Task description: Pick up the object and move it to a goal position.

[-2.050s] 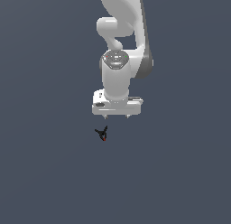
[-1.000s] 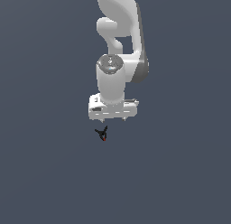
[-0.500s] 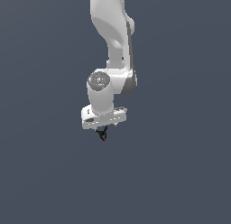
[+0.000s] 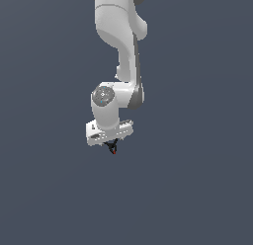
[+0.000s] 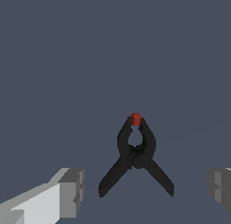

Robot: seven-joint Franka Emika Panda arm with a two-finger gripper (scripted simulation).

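The object (image 5: 135, 157) is a small black clamp-like thing with two splayed prongs and a red tip, lying on the grey floor. In the exterior view it (image 4: 113, 149) peeks out just under the white hand. My gripper (image 5: 144, 191) is open, its two grey fingertips (image 5: 72, 191) spread wide on either side of the object's prongs, not touching it. In the exterior view the gripper (image 4: 111, 142) sits directly over the object and hides only the ends of its prongs.
The white arm (image 4: 121, 51) rises from the gripper to the top of the exterior view. A plain dark grey floor (image 4: 197, 189) surrounds everything.
The arm has swung toward the exterior view's left and come down over the object, which has stayed in place. The hand now covers only the ends of its prongs.
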